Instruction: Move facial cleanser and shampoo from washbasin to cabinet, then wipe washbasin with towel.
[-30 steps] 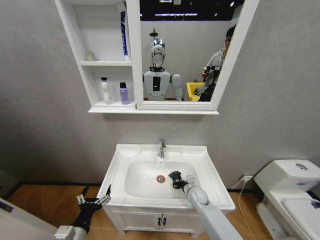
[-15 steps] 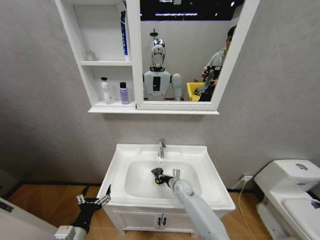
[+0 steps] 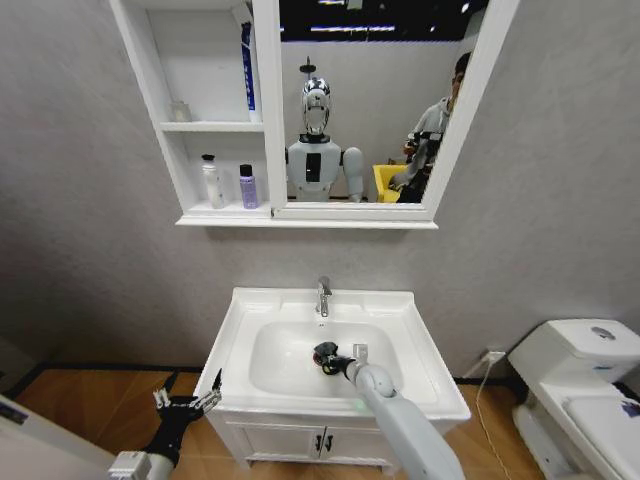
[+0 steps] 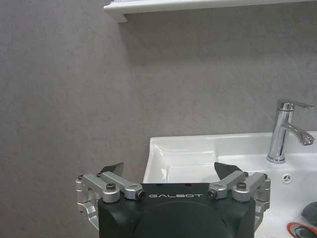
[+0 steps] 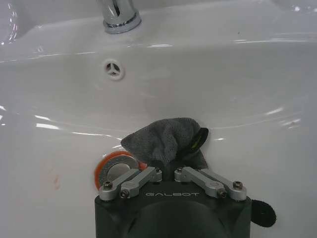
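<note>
In the head view the facial cleanser [image 3: 211, 182] and the shampoo [image 3: 247, 187] stand side by side on the cabinet's [image 3: 165, 127] lower shelf. My right gripper [image 3: 330, 358] reaches down into the washbasin [image 3: 395, 302] bowl, shut on the dark grey towel [image 3: 322, 352] by the orange-ringed drain. The right wrist view has the right gripper [image 5: 167, 171] pressing the rumpled towel [image 5: 163, 140] against the bowl, beside the drain [image 5: 115, 166]. Low and left of the washbasin [image 4: 183, 147], my left gripper [image 3: 186, 403] hangs open and holds nothing; its left wrist view [image 4: 169, 170] looks along the basin rim.
The chrome faucet [image 3: 323, 296] rises at the back of the bowl, close behind the right gripper. A toilet [image 3: 585, 370] stands to the right. Vanity doors [image 3: 320, 441] sit under the basin. The mirror [image 3: 370, 100] reflects the robot.
The right gripper swept the towel leftward across the bowl over the drain, then came back slightly to the right. The left arm has not moved.
</note>
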Available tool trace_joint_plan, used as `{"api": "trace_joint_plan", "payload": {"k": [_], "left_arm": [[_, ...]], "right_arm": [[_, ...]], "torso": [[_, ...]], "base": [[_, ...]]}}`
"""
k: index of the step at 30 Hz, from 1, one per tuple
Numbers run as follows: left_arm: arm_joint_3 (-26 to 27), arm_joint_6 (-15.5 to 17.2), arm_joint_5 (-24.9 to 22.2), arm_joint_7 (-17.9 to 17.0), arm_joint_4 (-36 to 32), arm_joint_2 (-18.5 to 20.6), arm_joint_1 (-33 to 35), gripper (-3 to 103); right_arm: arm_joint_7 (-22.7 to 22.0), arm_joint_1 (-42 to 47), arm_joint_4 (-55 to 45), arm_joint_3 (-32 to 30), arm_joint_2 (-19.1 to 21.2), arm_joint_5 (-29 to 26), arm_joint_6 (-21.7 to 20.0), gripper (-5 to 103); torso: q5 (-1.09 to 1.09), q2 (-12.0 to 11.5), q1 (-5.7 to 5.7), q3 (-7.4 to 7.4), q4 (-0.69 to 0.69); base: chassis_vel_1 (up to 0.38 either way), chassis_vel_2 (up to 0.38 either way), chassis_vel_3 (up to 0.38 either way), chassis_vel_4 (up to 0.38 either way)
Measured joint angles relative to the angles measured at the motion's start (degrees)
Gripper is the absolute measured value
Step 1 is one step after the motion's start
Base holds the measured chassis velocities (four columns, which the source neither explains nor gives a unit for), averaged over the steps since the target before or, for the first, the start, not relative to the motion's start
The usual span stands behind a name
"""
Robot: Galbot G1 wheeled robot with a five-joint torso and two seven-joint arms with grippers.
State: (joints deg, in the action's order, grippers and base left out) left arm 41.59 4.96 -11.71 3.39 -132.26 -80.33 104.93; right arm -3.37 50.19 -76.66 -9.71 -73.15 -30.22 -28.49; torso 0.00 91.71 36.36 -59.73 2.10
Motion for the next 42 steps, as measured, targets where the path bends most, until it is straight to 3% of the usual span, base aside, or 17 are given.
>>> {"api": "trace_joint_plan", "payload": {"k": [7,13,18,23,25,31,37,42], "left_arm": [[0.0,0.0,0.0,0.0,0.0,0.0,0.0,100],[0.0,0.0,0.0,0.0,0.0,0.0,0.0,100],[0.0,0.0,0.0,0.0,0.0,0.0,0.0,100],[0.0,0.0,0.0,0.0,0.0,0.0,0.0,100],[0.0,0.0,0.0,0.01,0.0,0.0,0.0,100],[0.0,-0.01,0.0,0.01,0.0,0.0,0.0,100],[0.0,-0.01,0.0,0.0,0.0,0.0,0.0,100],[0.0,-0.01,0.0,0.0,0.0,0.0,0.0,100]], "right_arm": [[1.28,-0.81,2.68,1.11,-1.95,1.28,1.24,6],[-0.04,-3.51,4.62,5.59,-6.54,-4.17,0.55,6],[0.06,-4.53,6.51,7.18,-9.22,-2.63,2.36,6],[0.26,-3.29,6.29,5.83,-7.8,-0.63,3.4,6],[0.49,-1.09,4.24,3.59,-4.92,0.51,3.68,6],[0.91,0.92,2.28,0.87,-2.01,1.1,3.67,6],[0.14,-0.34,2.72,2.96,-3.67,-1.24,2.26,6],[-2.16,-3.09,3.89,7.45,-8.11,-6.65,0.47,6]], "torso": [[-0.01,0.0,0.0,0.0,0.02],[0.0,0.0,0.0,0.0,0.03],[0.0,0.0,0.0,0.0,0.04],[0.0,0.0,0.0,0.0,0.04],[-0.02,0.0,0.0,0.01,-0.01],[-0.02,0.01,0.0,0.01,0.0],[-0.01,0.0,0.0,-0.01,-0.02],[0.0,0.0,0.0,-0.01,0.05]], "base": [[0.0,0.0,0.0,0.0],[0.0,0.0,0.0,0.0],[0.0,0.0,0.0,0.0],[0.0,0.0,0.0,0.0],[0.0,0.0,0.0,0.0],[0.0,0.0,0.0,0.0],[0.0,0.0,0.0,0.0],[0.0,0.0,0.0,0.0]]}}
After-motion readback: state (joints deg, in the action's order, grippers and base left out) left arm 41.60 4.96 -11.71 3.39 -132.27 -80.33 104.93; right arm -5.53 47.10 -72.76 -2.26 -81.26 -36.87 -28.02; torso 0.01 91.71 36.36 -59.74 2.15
